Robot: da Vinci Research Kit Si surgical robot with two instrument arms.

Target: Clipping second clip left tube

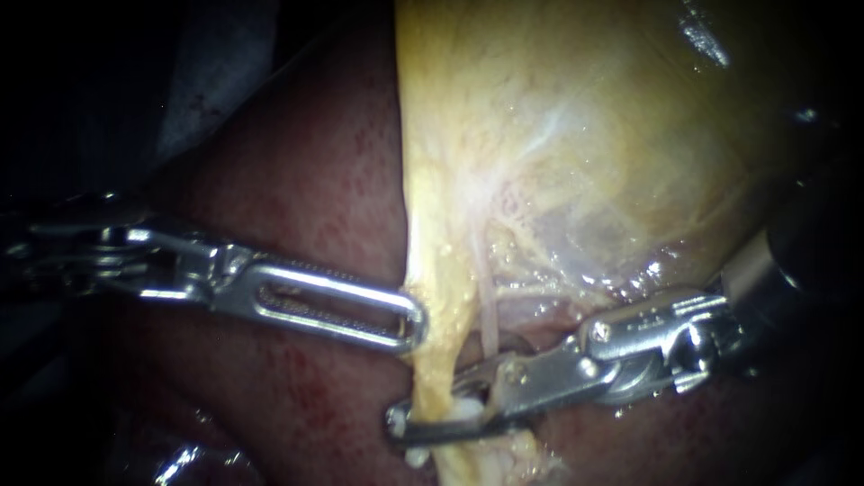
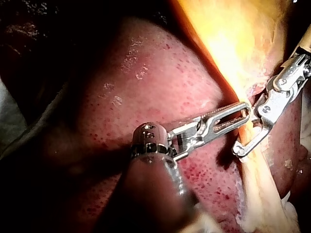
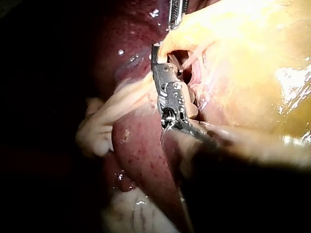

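Note:
The yellow gallbladder (image 1: 585,135) hangs over the dark red liver (image 1: 306,180). From its lower edge the left tube (image 1: 430,364), a yellow strand, runs down; a thinner pale tube (image 1: 489,315) lies just to its right. My right instrument (image 1: 427,403) straddles the left tube, jaws open, one jaw on each side of it. In the left wrist view the right instrument (image 2: 243,145) hooks around the same strand. My left instrument (image 1: 416,322) has slotted jaws shut on the gallbladder's edge just above. In the right wrist view the right instrument (image 3: 158,56) reaches the tube (image 3: 126,99).
Liver fills the lower left and the space beneath both shafts. A whitish lump of tissue (image 1: 463,409) sits by the right instrument's jaws. Pale fatty tissue (image 3: 92,131) trails off the tube's far end. My left instrument's tip (image 3: 177,12) shows beyond the right one.

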